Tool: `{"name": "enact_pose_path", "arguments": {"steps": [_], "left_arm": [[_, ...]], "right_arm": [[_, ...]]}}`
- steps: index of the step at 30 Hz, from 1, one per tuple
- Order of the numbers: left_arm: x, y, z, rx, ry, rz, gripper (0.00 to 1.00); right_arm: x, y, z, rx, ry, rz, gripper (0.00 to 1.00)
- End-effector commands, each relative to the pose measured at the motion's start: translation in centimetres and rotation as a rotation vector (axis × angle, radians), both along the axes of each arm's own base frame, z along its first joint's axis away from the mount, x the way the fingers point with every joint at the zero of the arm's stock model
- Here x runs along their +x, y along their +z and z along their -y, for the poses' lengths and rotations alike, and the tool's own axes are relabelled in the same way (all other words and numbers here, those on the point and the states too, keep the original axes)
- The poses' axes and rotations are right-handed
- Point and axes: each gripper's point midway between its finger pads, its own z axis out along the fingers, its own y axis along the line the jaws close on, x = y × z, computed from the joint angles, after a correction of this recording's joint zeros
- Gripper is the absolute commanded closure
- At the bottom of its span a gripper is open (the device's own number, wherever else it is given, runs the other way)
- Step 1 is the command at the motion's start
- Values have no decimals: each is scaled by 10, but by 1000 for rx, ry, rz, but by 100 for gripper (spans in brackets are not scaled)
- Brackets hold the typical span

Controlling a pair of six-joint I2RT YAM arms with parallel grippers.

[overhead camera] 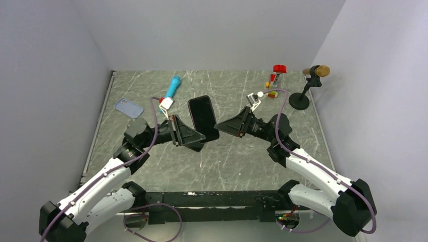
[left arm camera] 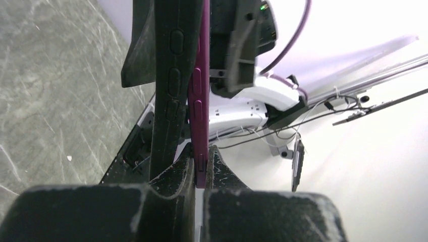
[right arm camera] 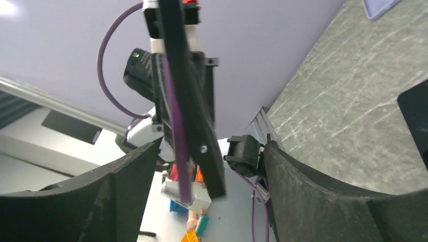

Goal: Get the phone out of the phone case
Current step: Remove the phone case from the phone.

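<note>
The phone [overhead camera: 202, 116], a dark slab with a purple edge, is held upright above the table's middle. My left gripper [overhead camera: 198, 139] is shut on its lower end; the left wrist view shows the purple edge [left arm camera: 199, 101] pinched between the fingers of the gripper [left arm camera: 201, 161]. A black slab with button bumps [left arm camera: 171, 75] lies against it. My right gripper [overhead camera: 218, 126] is open beside the phone's right edge. In the right wrist view [right arm camera: 209, 146] the purple edge [right arm camera: 174, 116] and black slab [right arm camera: 197, 116] hang between its spread fingers. The pale blue-grey phone case [overhead camera: 128, 107] lies flat at the far left, also visible in the right wrist view [right arm camera: 378, 5].
A blue cylinder [overhead camera: 173, 86] lies behind the left gripper. Small coloured blocks [overhead camera: 272, 93] and a red piece [overhead camera: 279, 68] sit at the back right. A microphone on a stand [overhead camera: 308, 85] is by the right wall.
</note>
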Motion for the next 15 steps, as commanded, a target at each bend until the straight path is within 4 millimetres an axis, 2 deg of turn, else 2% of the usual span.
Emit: {"name": "enact_pose_path", "arguments": {"steps": [1,8,12,15], "left_arm": [[-6,61,-23,-123,22,114,100],[-5,73,-35,-152,24,96,100],[-7,73,-37,-170,23,85,100],[-7,73,-37,-171,19,84,100]], "right_arm": [[-1,9,17,82,8,30,22],[-7,8,11,58,45,76,26],[-13,13,2,76,92,95,38],[-18,18,-9,79,134,110,39]]}}
